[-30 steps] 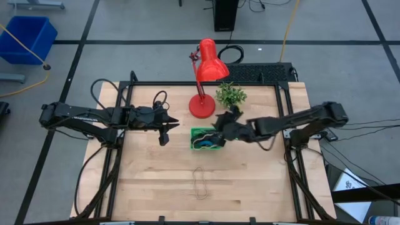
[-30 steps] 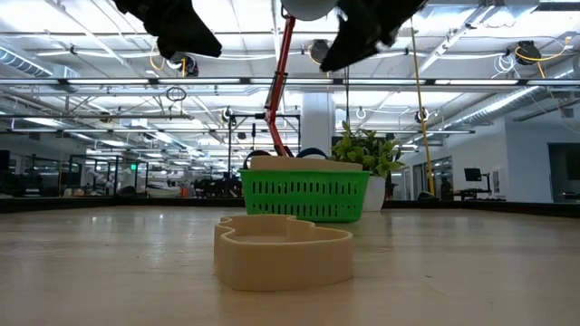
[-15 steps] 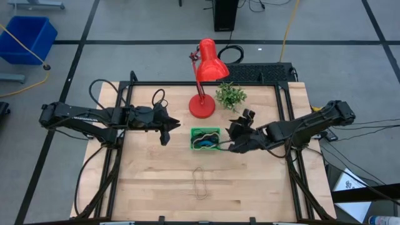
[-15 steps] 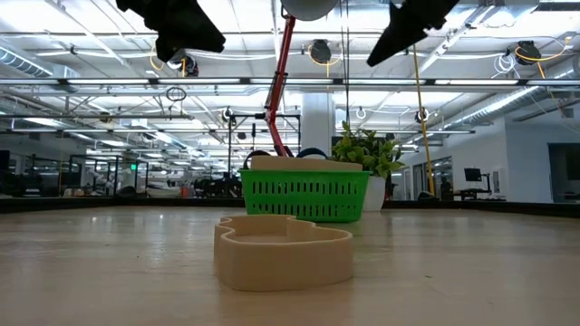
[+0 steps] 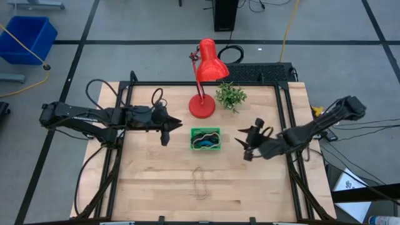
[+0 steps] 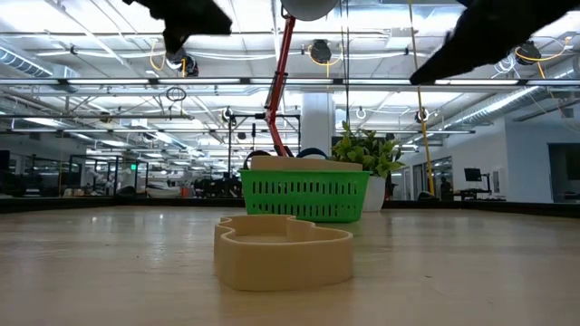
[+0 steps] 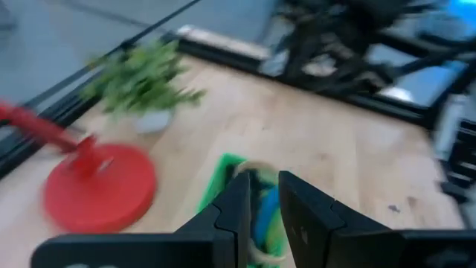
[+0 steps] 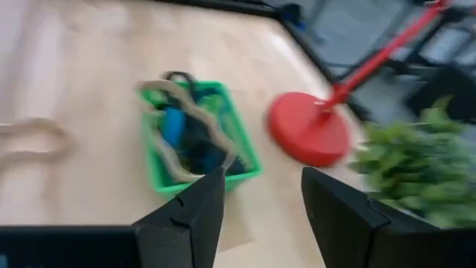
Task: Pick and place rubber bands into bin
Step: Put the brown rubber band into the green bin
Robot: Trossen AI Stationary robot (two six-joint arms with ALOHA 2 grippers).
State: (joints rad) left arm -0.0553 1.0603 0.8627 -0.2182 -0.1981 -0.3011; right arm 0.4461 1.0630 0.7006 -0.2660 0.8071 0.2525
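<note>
The green bin [image 5: 205, 139] stands at the table's middle and holds several rubber bands, blue, black and tan. One tan band [image 8: 186, 123] lies across its rim. Another tan rubber band [image 5: 200, 181] lies flat on the table nearer the front edge; it also shows in the low view [image 6: 283, 254]. My right gripper [image 5: 245, 144] is open and empty above the table, to the right of the bin. My left gripper [image 5: 169, 131] waits above the table to the left of the bin, with a narrow gap between its fingers [image 7: 264, 195], and is empty.
A red lamp [image 5: 201, 107] and a small potted plant [image 5: 231, 95] stand just behind the bin. A blue crate [image 5: 25, 37] is on the floor at the far left. Bare wood lies along the table's front around the loose tan band.
My right gripper has drawn back from over the bin toward the table's right edge and a little toward the near edge. The bin and the bands have stayed where they were.
</note>
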